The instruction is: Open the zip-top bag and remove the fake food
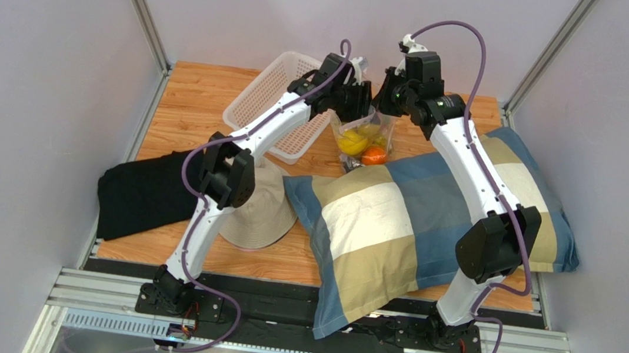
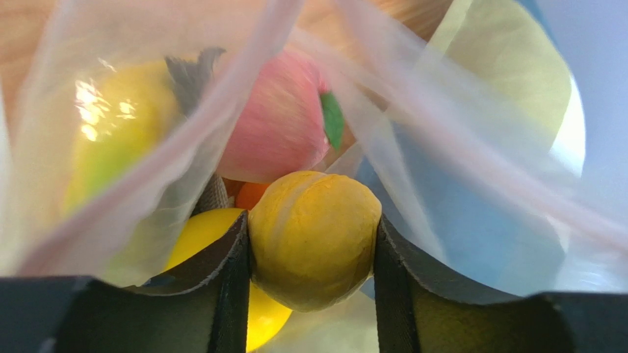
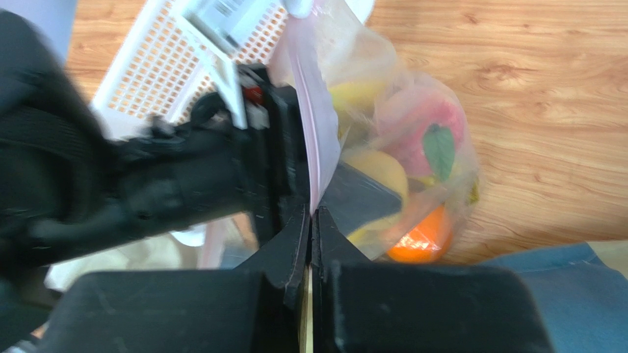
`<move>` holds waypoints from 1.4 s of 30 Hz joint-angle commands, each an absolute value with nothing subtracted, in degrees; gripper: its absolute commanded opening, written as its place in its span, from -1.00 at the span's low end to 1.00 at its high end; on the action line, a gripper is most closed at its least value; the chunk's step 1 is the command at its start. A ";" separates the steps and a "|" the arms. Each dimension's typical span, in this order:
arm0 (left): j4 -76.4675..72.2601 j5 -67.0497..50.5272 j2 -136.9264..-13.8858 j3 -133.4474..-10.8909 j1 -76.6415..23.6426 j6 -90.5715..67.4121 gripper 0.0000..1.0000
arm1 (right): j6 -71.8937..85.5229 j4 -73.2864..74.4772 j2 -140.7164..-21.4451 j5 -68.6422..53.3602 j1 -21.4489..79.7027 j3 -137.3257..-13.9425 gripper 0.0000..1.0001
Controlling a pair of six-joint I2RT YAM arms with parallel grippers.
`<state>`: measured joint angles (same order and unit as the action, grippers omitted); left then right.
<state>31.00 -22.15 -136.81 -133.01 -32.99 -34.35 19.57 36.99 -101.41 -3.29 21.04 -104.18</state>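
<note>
Bag [image 3: 402, 140] at 12 o'clock was open: R gripper [image 3: 311, 213] pinched rim, L gripper [image 2: 312, 223] clamped yellow fruit [image 2: 313, 254] inside, none out.

No text, brand, number or sign is showing clearly enough to be read in any of the views. A small white rectangular sticker [image 3: 223, 10] is showing at the top edge of the right wrist view, sitting on the white plastic bracket [image 3: 228, 88] of the left arm's wrist. It is carrying dark printed marks, but they are coming out too blurred to read.
</note>
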 commanded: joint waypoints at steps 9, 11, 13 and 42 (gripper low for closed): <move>28.76 -15.65 -116.12 -125.71 -28.83 -30.94 -1.00 | 13.97 36.82 -97.03 7.64 19.51 -101.16 -1.00; 22.28 -15.82 -110.06 -116.31 -27.17 -30.76 -1.00 | 13.80 37.96 -97.29 9.04 19.42 -101.42 -1.00; 16.81 -17.31 -104.54 -106.94 -25.76 -31.20 -1.00 | 13.80 38.41 -97.64 9.49 19.42 -101.60 -1.00; 46.14 2.90 -124.28 -108.28 -21.97 -26.98 0.35 | 18.28 44.38 -98.88 3.60 19.77 -109.42 -1.00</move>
